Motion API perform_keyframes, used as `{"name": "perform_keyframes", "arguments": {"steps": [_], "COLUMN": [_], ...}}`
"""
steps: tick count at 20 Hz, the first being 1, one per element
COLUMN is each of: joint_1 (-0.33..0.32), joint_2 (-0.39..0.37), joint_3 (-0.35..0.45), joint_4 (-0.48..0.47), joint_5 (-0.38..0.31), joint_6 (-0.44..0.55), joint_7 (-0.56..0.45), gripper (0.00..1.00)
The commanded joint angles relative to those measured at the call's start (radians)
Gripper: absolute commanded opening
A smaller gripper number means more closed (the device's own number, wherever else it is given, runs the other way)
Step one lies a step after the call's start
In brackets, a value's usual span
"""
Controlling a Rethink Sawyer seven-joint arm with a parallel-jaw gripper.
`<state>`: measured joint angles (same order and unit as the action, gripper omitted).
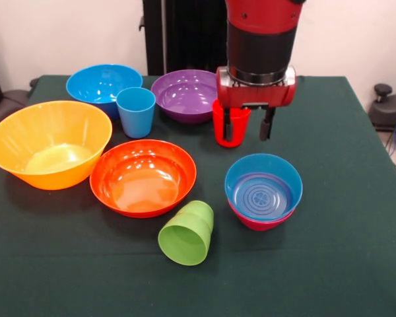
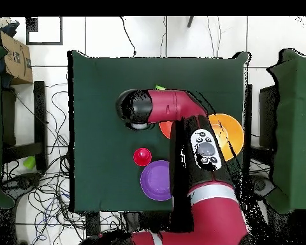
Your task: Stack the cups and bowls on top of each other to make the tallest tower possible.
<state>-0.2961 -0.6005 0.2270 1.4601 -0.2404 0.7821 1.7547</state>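
Front view: claw (image 1: 249,125) hangs in the air nearer the camera than the red cup (image 1: 228,123), upright on the tabletop (image 1: 343,251) just right of the purple bowl (image 1: 185,94). Fingers apart, both outside the rim and clear. Cup's long axis vertical; not yet gripped.

No legible text, labels, brands or numbers appear in either view. The cardboard box (image 2: 14,56) beyond the table's (image 2: 98,89) corner in the overhead view bears dark markings too small to read.
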Motion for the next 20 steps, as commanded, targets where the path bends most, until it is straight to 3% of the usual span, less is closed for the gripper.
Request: {"name": "perform_keyframes", "arguments": {"steps": [1, 12, 20], "joint_1": [-0.013, 0.016, 0.026], "joint_2": [0.062, 0.172, 0.177], "joint_3": [0.098, 0.087, 0.083], "joint_4": [0.041, -0.039, -0.034], "joint_5": [-0.015, -0.056, -0.053], "joint_6": [0.022, -0.071, -0.096], "joint_7": [-0.077, -0.035, -0.019], "gripper": [1.00, 1.00, 1.00]}}
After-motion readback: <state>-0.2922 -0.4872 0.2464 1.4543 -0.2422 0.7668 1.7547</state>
